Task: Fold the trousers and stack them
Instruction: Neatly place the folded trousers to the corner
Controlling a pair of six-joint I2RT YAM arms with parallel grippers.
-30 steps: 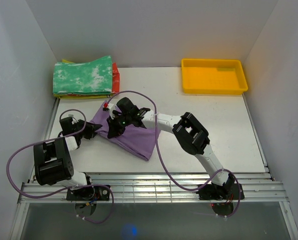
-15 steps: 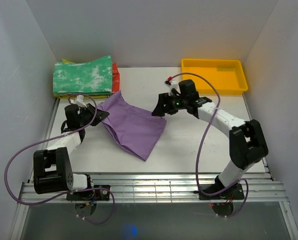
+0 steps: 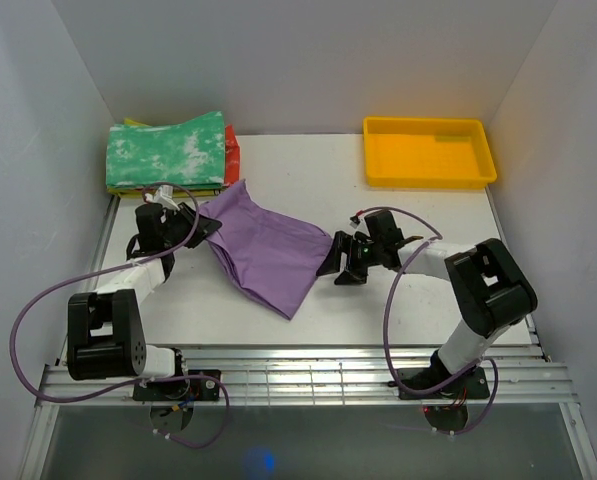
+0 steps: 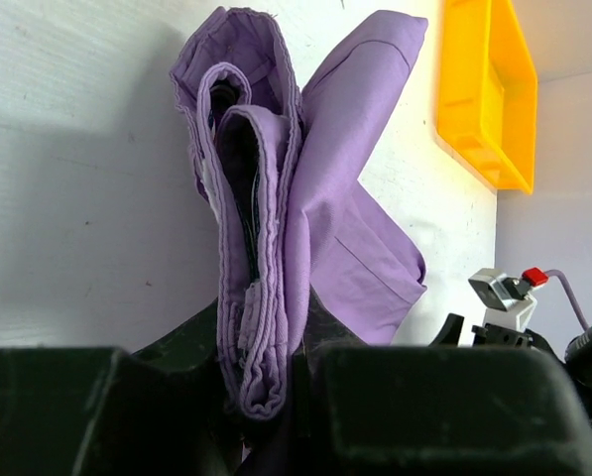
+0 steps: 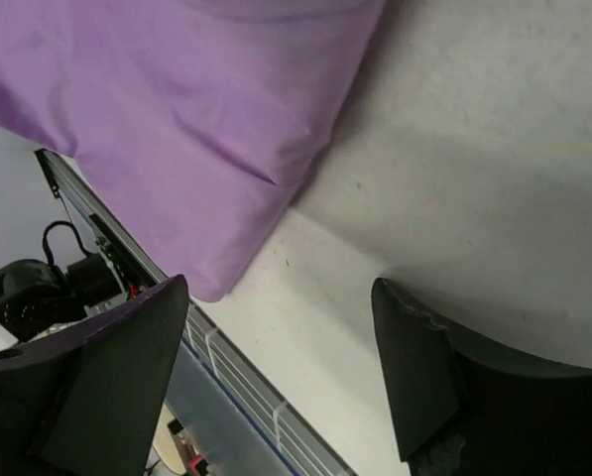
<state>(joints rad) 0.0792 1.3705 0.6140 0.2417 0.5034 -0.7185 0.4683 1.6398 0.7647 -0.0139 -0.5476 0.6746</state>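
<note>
The trousers lay folded on the white counter, left of centre, as a slanted lilac patch running from a corner at 11 o'clock to a point at 5 o'clock. The 11 o'clock corner sat just beside the stack of folded garments, and the 5 o'clock point came near the counter's front edge without crossing it. The 3 o'clock corner ended near the counter's middle. From there, bare counter stretched toward 3 o'clock to the side wall and up toward 1 o'clock to the yellow tray.

The cloth was plain and mostly smooth, with a few shallow creases. Its 9 o'clock edge was bunched and raised. In the left wrist view that edge showed as several layers doubled into a narrow upright loop with a stitched, ribbed border.

The left end effector sat at the 9 o'clock edge, its fingers clamped on that layered border. The right end effector lay low over the counter just beside the 3 o'clock corner. Its fingers were spread wide with only bare counter between them. Whether they touched the cloth could not be told.
</note>
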